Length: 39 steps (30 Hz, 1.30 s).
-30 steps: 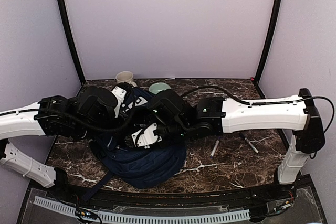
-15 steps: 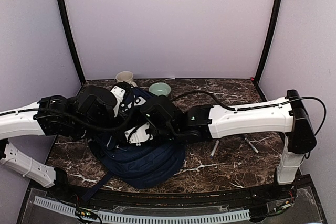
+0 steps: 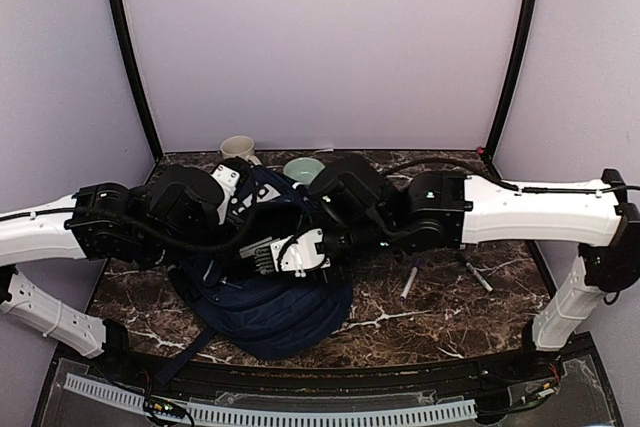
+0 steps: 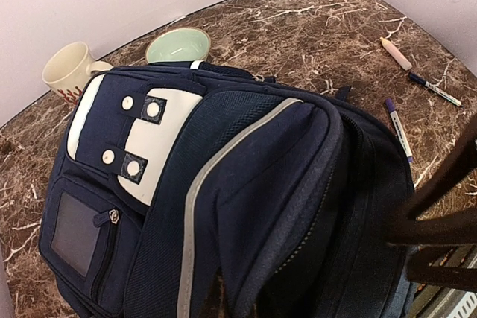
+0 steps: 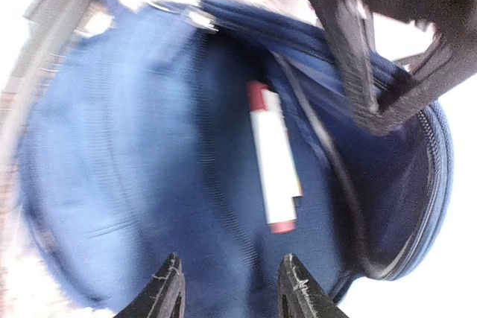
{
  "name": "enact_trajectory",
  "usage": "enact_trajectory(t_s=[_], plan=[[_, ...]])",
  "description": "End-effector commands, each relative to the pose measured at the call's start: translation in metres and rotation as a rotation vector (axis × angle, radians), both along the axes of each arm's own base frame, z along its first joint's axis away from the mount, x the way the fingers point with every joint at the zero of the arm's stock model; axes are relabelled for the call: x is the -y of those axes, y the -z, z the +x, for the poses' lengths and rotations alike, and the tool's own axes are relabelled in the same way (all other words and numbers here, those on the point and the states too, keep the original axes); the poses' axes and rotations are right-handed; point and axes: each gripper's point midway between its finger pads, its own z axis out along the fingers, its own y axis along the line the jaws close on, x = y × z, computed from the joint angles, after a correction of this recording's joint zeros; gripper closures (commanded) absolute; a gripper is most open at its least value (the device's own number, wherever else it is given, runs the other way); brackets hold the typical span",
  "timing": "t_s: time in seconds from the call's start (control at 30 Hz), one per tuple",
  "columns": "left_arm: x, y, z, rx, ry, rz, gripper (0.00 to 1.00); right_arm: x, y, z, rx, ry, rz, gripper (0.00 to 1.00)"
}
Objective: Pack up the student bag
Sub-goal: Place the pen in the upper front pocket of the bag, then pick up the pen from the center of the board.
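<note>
Inside the student bag (image 5: 112,147) — soft navy fabric — seemingly a marker (image 5: 274,161).

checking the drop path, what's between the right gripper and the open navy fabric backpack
Nothing, by the right wrist view: the open right gripper looks into the navy fabric backpack, where a white red-ended marker lies.

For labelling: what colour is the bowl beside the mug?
Pale green; the bowl shows best in the left wrist view.

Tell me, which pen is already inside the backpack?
The white marker with red ends, lying inside the open student bag; the other three pens lie out on the marble table.
</note>
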Motion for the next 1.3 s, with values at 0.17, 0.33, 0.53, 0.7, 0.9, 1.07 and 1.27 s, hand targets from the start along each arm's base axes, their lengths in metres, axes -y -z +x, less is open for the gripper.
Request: enact_trajectory(t_s=[0.17, 0.33, 0.53, 0.7, 0.9, 1.07, 1.27], plan=[[0.002, -0.024, 0.008, 0.062, -0.040, -0.115, 1.00, 0.107, 0.079, -0.069, -0.355, -0.056, -0.223, 0.63], [0.004, -0.021, 0.008, 0.057, -0.030, -0.108, 1.00, 0.169, 0.118, -0.050, -0.422, 0.040, -0.337, 0.64], [0.014, -0.021, 0.008, 0.052, -0.004, -0.125, 1.00, 0.228, 0.141, -0.007, -0.402, 0.146, -0.426, 0.62], [0.018, -0.022, 0.008, 0.044, 0.009, -0.120, 1.00, 0.249, 0.150, 0.030, -0.347, 0.195, -0.446, 0.56], [0.021, -0.021, 0.007, 0.036, 0.023, -0.126, 1.00, 0.253, 0.160, 0.069, -0.339, 0.238, -0.458, 0.56], [0.025, -0.024, 0.006, 0.038, 0.036, -0.138, 1.00, 0.248, 0.173, 0.085, -0.350, 0.237, -0.478, 0.57], [0.030, -0.023, 0.007, 0.037, 0.046, -0.129, 1.00, 0.242, 0.192, 0.094, -0.381, 0.226, -0.513, 0.60]])
